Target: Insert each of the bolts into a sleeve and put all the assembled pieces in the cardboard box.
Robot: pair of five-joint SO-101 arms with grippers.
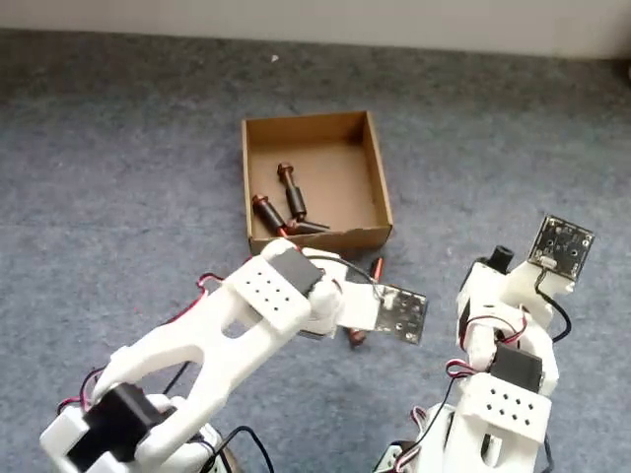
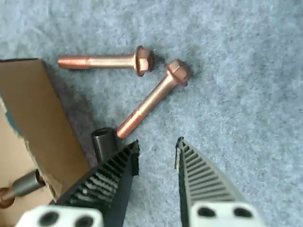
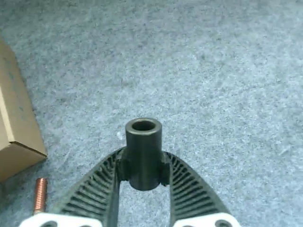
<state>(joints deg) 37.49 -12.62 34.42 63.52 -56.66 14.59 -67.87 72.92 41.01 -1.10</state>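
Note:
Two copper bolts (image 2: 102,61) (image 2: 151,101) lie on the grey carpet beside the cardboard box (image 2: 33,113). A loose dark sleeve (image 2: 103,143) lies against the box wall, close to one black fingertip. My left gripper (image 2: 157,144) hovers open just short of the nearer bolt's threaded end, nothing between its fingers. My right gripper (image 3: 143,165) is shut on a black sleeve (image 3: 143,146), held upright with its bore facing the camera. In the high view that sleeve (image 1: 501,258) sits right of the box (image 1: 380,187), which holds three assembled pieces (image 1: 293,194).
The left arm (image 1: 266,296) stretches across in front of the box's near wall. One bolt's end (image 1: 376,266) pokes out by the box's front right corner, and also shows in the right wrist view as a threaded bolt tip (image 3: 40,194). Open carpet lies to the right.

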